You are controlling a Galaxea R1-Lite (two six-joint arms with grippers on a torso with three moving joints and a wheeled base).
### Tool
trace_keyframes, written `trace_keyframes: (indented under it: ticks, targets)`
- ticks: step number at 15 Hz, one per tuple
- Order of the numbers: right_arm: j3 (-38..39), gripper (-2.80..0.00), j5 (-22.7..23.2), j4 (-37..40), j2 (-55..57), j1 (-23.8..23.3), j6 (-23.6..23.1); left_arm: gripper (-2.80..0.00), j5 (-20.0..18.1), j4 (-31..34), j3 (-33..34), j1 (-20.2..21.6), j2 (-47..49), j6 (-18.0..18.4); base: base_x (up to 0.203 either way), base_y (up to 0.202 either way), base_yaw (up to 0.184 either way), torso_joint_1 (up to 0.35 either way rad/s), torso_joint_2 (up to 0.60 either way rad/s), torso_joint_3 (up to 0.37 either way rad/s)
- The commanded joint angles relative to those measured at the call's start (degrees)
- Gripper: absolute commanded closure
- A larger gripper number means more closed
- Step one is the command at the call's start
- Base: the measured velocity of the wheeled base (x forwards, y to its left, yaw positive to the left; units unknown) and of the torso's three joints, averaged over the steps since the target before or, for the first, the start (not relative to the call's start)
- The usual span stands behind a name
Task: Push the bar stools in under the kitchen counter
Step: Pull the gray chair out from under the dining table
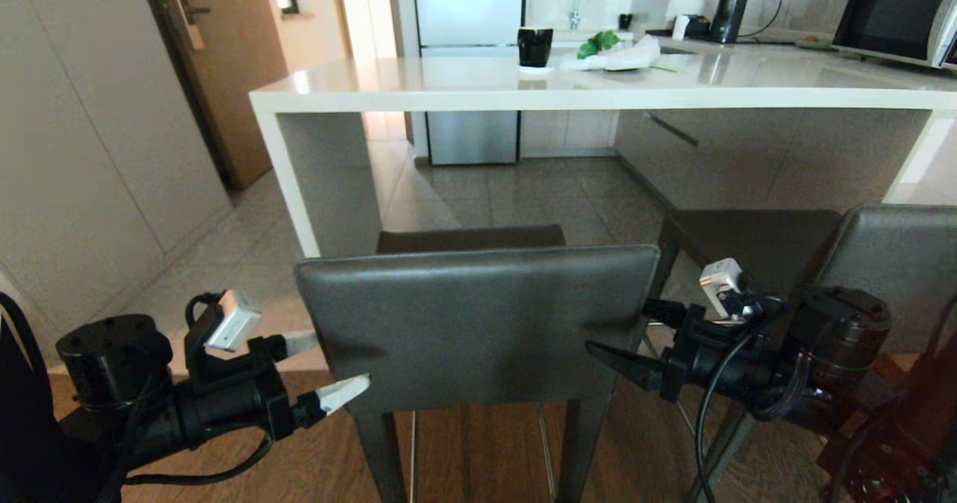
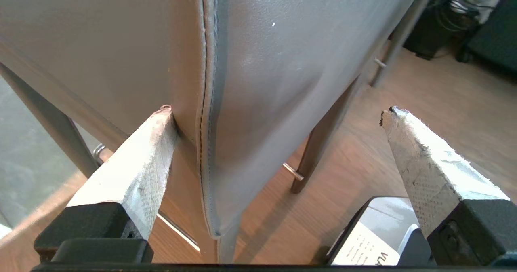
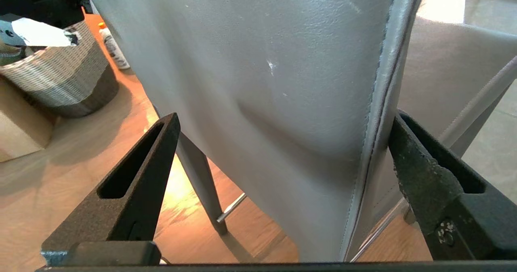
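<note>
The nearer bar stool [image 1: 478, 316] stands in front of me with its dark grey backrest toward me and its seat reaching toward the kitchen counter [image 1: 598, 88]. A second bar stool [image 1: 890, 264] stands to its right. My left gripper [image 1: 321, 368] is open and straddles the backrest's left edge [image 2: 210, 102]. One white finger [image 2: 137, 163] rests against the far face, while the other stands off the near face. My right gripper [image 1: 635, 335] is open too, straddling the backrest's right edge [image 3: 379, 122] with its black fingers [image 3: 137, 183] apart.
A grey cabinet [image 1: 97, 152] and a wooden door [image 1: 224, 62] stand to the left. On the counter are a black mug [image 1: 535, 45], a white plate with greens [image 1: 620, 54], a kettle [image 1: 729, 13] and a microwave [image 1: 897, 13]. A woven basket [image 3: 60, 82] sits on the wood floor behind.
</note>
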Motion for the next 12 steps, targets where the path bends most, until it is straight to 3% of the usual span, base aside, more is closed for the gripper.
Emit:
trace_keyframes:
  ticks: [1, 4, 8, 12]
  targets:
    - [0.1, -2.8, 0.21, -0.41, -0.13, 0.03, -0.02, -2.8, -0.29, -0.56, -0.12, -0.01, 0.03, 0.03, -0.195, 0.0, -0.002, 0.006, 0.0, -0.001]
    - [0.1, -2.8, 0.16, -0.41, -0.13, -0.06, -0.02, -2.8, -0.23, -0.56, -0.22, 0.08, -0.06, -0.02, -0.151, 0.0, 0.001, -0.005, 0.0, 0.001]
    - [0.1, -2.8, -0.3, -0.41, -0.29, -0.64, 0.02, -2.8, -0.02, -0.56, -0.33, 0.98, 0.38, -0.02, 0.0, 0.0, 0.0, 0.0, 0.0, 0.0]
    - [0.95, -2.8, 1.36, -0.41, -1.53, -8.47, 0.23, -2.8, -0.64, -0.56, 0.67, 6.37, -0.35, -0.13, 0.0, 0.0, 0.0, 0.0, 0.0, 0.0]
